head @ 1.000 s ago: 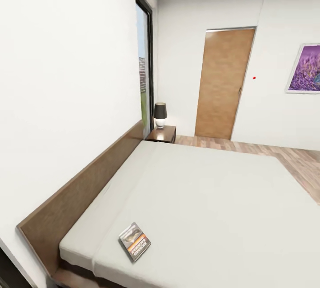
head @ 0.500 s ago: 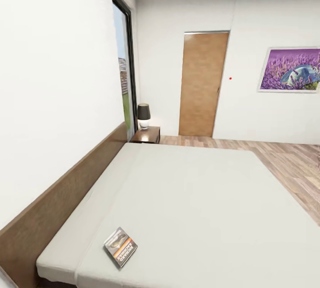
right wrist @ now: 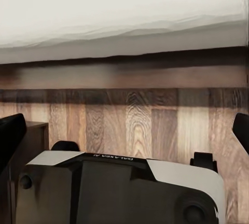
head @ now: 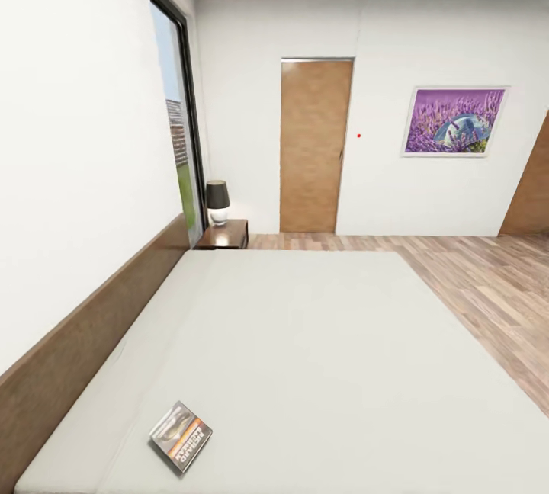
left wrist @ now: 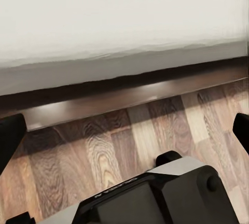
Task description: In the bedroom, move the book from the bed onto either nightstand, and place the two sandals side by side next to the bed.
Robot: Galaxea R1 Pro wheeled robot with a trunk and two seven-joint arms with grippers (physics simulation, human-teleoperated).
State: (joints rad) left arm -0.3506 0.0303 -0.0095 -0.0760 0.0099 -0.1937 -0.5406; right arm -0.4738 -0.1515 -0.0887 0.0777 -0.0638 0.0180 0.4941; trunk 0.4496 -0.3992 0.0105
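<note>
Head view: large low bed [head: 320,357] with plain off-white mattress, dark brown wooden headboard [head: 84,334] running along the white wall on the left. Small thin dark grey paperback book [head: 180,437], orange-and-white title band, lies flat on the mattress near the close edge, toward the headboard side, turned at an angle.

Far corner past the bed: small glossy dark brown nightstand [head: 226,233], just beside the bed's far end, bearing a black-shaded, white-based lamp [head: 217,201]. Tall dark-framed window [head: 174,128] behind it. Tan wooden door [head: 314,145] on the far wall; framed purple lavender picture [head: 454,121] to its right. Light-brown wood-plank floor [head: 488,288] right of the bed.

Left wrist view: left gripper [left wrist: 124,133], dark fingertips at the two picture edges, spread wide, nothing between them. Beyond: plank floor, dark bed frame, mattress side.

Right wrist view: right gripper [right wrist: 124,130], fingertips likewise far apart, holding nothing, facing floor and bed frame.
</note>
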